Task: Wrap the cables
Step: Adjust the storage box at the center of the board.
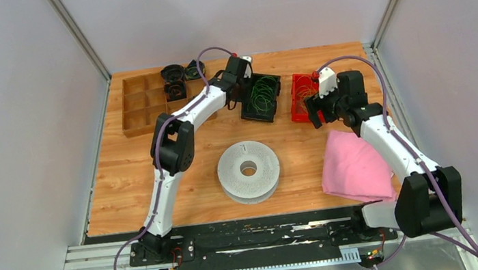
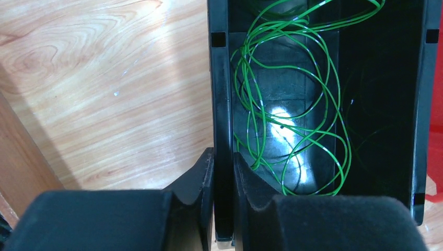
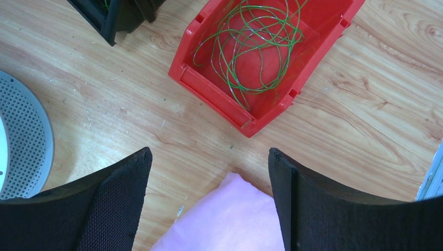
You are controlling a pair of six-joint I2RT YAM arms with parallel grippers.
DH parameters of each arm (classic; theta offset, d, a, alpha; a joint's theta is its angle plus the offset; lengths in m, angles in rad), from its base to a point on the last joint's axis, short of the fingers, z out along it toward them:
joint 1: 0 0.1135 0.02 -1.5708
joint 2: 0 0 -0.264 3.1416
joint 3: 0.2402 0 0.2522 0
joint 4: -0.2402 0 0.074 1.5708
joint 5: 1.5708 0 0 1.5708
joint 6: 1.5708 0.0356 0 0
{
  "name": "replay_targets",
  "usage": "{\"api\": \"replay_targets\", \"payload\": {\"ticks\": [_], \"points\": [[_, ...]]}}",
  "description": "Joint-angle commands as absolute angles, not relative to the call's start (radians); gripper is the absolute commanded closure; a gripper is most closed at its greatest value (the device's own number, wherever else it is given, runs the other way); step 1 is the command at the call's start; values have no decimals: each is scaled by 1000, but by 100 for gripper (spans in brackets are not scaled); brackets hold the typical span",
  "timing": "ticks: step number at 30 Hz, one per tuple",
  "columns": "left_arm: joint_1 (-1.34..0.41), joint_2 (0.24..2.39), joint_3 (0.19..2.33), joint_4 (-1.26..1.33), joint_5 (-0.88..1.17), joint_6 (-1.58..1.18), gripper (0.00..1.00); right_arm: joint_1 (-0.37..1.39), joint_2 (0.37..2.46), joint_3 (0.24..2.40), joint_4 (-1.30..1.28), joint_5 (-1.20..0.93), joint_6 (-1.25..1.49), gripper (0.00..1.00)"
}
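Wood-grain table (image 1: 126, 190) carries everything, and at its far left sits a brown compartment tray (image 1: 140, 106) with a few small dark cord bundles (image 1: 174, 81) in and just beyond its far right corner. To the right of that, the left arm reaches toward the far middle, where the left gripper (image 2: 223, 157) is clamped on the left side wall of a black bin (image 2: 221, 78): in the left wrist view one finger presses the outside of the wall and the other the inside, with the wall filling the gap between them. Inside that bin lie the green cables (image 2: 249, 94), thin wire curled in loose overlapping loops on the glossy floor, mostly toward the gripped wall, while the bin's right part is dark and hard to read. Nearer than the bin, around the middle of the table, a grey perforated spool (image 1: 234, 170) lies flat. Right of the black bin and apart from it stands a red bin (image 3: 211, 97), holding a tangle of cables (image 3: 245, 47), green to olive, in round loops. The right gripper (image 3: 209, 154) hovers over bare wood on the near side of the red bin with its jaws spread wide and nothing between them. Beneath and nearer than it, on the right, a pink cushion (image 1: 353, 165) rests on the table.
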State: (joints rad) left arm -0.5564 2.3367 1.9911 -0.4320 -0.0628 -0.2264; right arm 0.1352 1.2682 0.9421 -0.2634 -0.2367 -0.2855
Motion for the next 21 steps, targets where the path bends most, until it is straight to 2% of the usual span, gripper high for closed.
{"api": "replay_targets", "payload": {"ticks": [1,6,14,21], "points": [[-524,2339,2001,-430,-76,-325,88,148,1272,934,-271,-258,-285,19],[-523,2362,2028,-438,-83,-340,85,149,1287,938,-270,-241,-279,19],[-523,2368,2012,-445,-78,-385,70,148,1279,934,-274,-255,-270,19],[-523,2300,1970,-435,-40,-397,61,148,1273,933,-275,-260,-264,19]]}}
